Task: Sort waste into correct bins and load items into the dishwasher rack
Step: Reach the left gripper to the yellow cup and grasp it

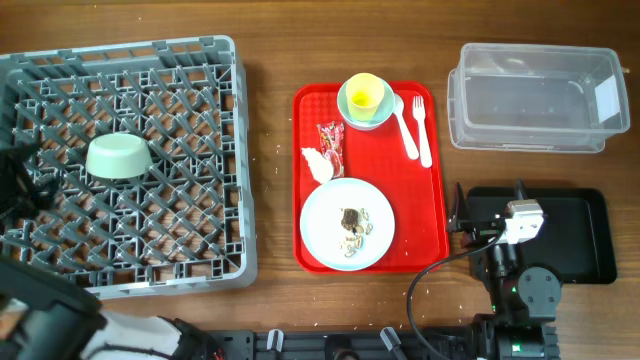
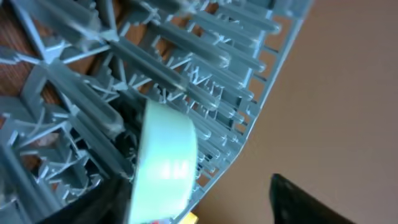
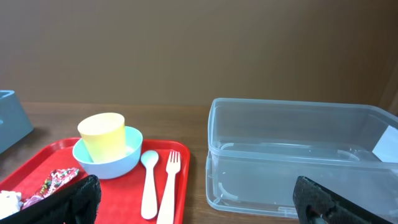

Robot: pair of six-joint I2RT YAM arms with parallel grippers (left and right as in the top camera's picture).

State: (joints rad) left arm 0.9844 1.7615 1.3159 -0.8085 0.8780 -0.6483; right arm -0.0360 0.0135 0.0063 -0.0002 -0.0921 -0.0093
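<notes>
Spread-open fingers (image 3: pixel 68 202) of the right tool (image 3: pixel 198 205) frame the clear tub (image 3: pixel 298 155) and red tray (image 3: pixel 43 165), where a yellow cup (image 3: pixel 102 134) sits in a mint bowl (image 3: pixel 127 158) beside spoon (image 3: pixel 148 180) and fork (image 3: pixel 169 180); wrapper (image 1: pixel 331 145), tissue (image 1: pixel 317 165) and a plate (image 1: pixel 325 225) of scraps (image 1: pixel 352 220) lie nearby. Left tool (image 2: pixel 199 202), likewise released, hangs over the grey rack (image 1: pixel 190 200) holding an upturned second bowl (image 1: pixel 118 157). Right arm (image 1: pixel 520 270) partly hides the black tray (image 1: pixel 580 240).

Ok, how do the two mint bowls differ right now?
The rack bowl lies upside down on the grey dishwasher rack; the tray bowl sits upright on the red tray. The rack bowl carries nothing; the tray bowl holds the yellow cup. Both are round and pale mint.
</notes>
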